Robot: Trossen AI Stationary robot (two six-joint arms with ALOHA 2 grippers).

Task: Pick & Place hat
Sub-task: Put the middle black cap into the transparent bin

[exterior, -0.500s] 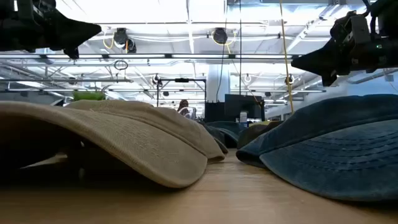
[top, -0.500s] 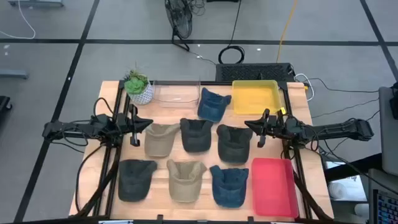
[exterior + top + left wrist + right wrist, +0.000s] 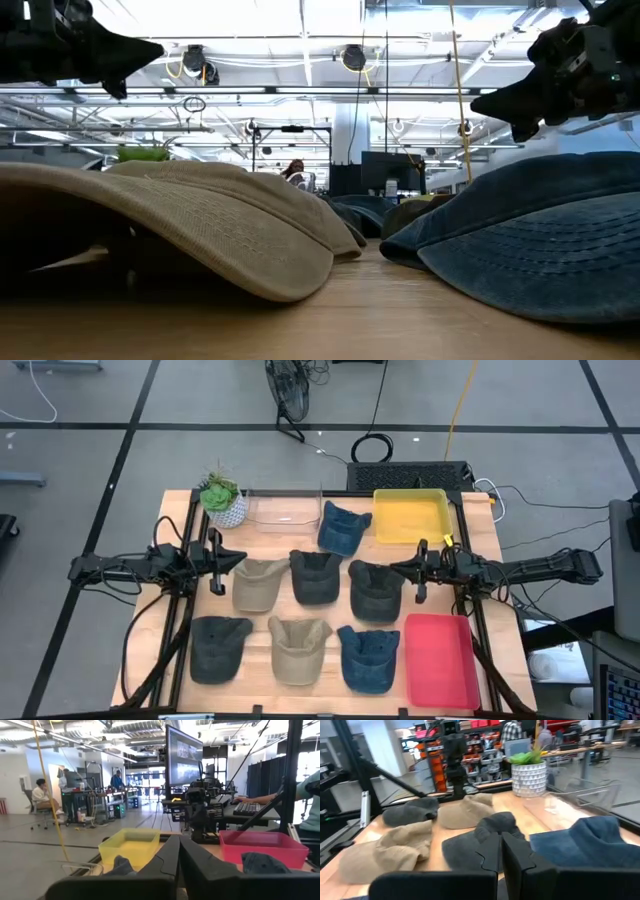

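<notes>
Danger: right gripper (image 3: 418, 584), fingers pressed together beside the dark grey cotton cap (image 3: 377, 589), could snag it unopened.

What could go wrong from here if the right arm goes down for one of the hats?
The right gripper hovers shut beside the dark cap, so it would likely push the fabric unless it opens first. The caps lie close together: that one nearly touches the charcoal cap, and a grab may drag it along. The limp brim could snag on the red bin rim.
</notes>
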